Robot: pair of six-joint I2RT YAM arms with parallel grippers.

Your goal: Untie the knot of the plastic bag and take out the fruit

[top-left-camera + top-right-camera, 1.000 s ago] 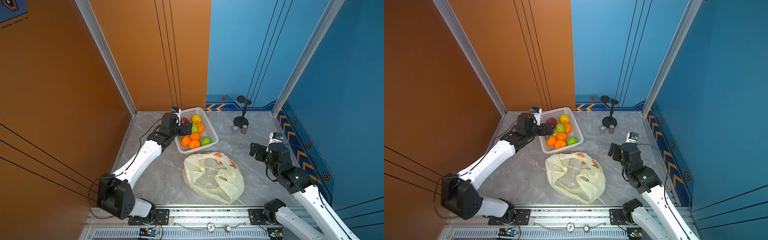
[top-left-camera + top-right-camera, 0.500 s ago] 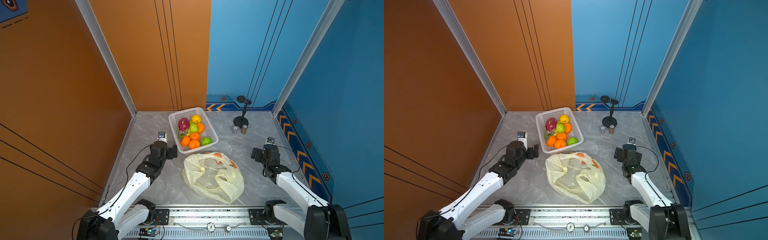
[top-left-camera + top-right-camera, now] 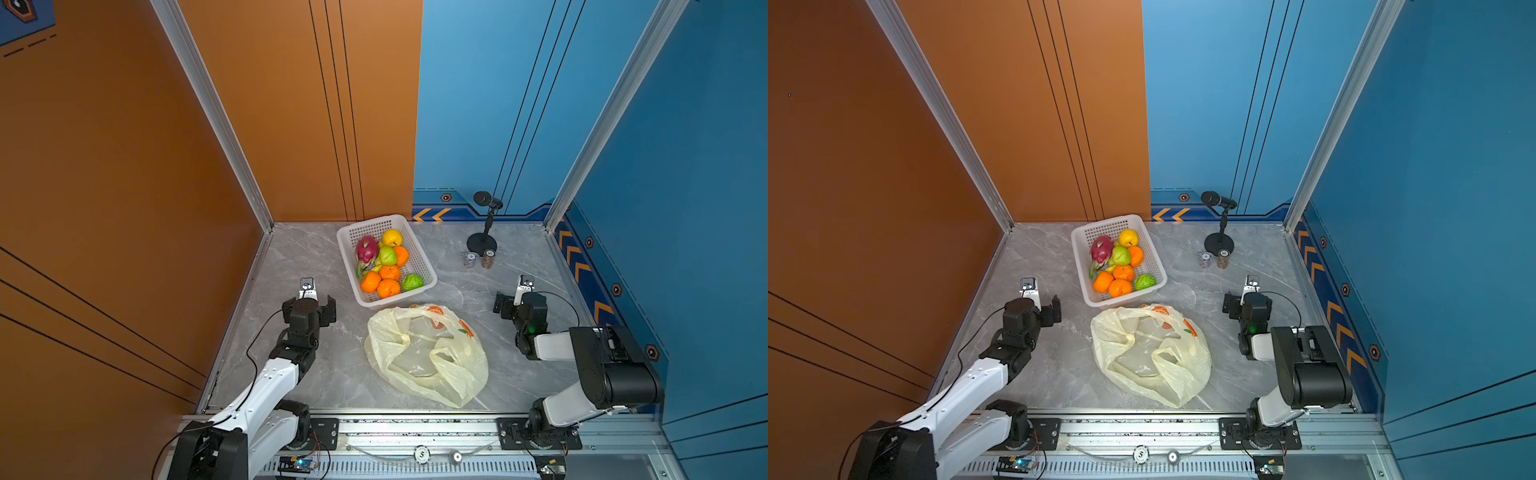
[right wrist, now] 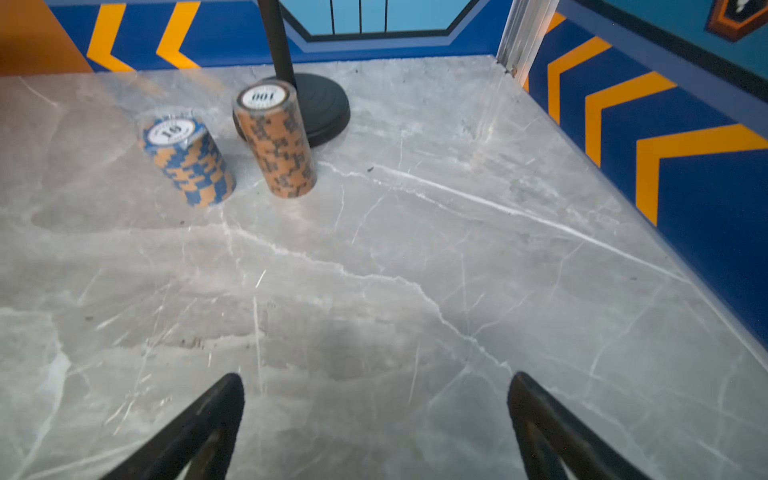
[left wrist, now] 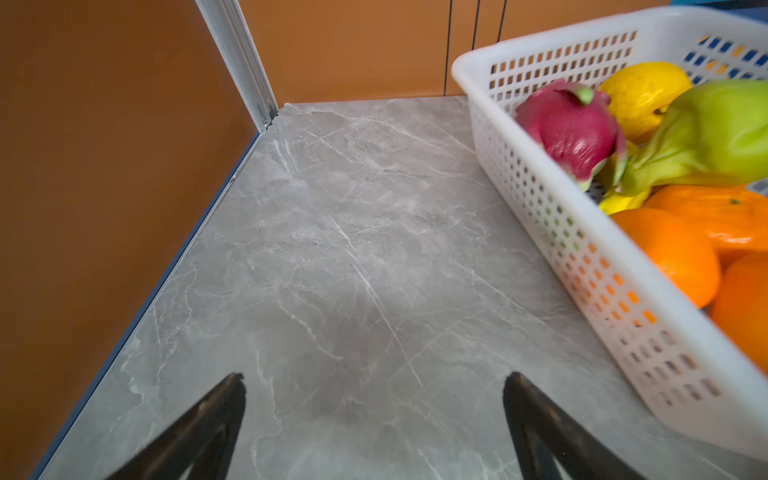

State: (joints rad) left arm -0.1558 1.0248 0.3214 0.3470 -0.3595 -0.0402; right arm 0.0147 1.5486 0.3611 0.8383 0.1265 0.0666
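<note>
The pale-yellow plastic bag [image 3: 428,353] [image 3: 1150,353] lies slack and flattened on the table's front middle, its mouth loose. The knot is out of view in every frame. The fruit sits in the white basket [image 3: 344,257] [image 3: 1077,257] [image 5: 582,270] behind the bag: a magenta dragon fruit [image 3: 366,249] [image 5: 569,124], oranges [image 3: 388,287], a yellow fruit [image 3: 392,237] and green ones [image 3: 412,281]. My left gripper [image 3: 309,305] [image 3: 1040,309] [image 5: 374,378] hovers open over bare table left of the basket. Right of the bag, my right gripper [image 3: 517,301] [image 3: 1246,305] [image 4: 376,376] is open and empty.
A black microphone stand [image 3: 482,243] [image 4: 316,108] stands at the back right, with two stacks of poker chips [image 3: 470,259] [image 4: 187,162] [image 4: 276,141] in front of it. Orange and blue walls close in the table's left, back and right. A banana [image 5: 623,201] lies under the dragon fruit.
My left gripper has pulled back from over the basket to the table at its left. The right arm has folded back near the right wall. Bag and fruit have stayed put.
</note>
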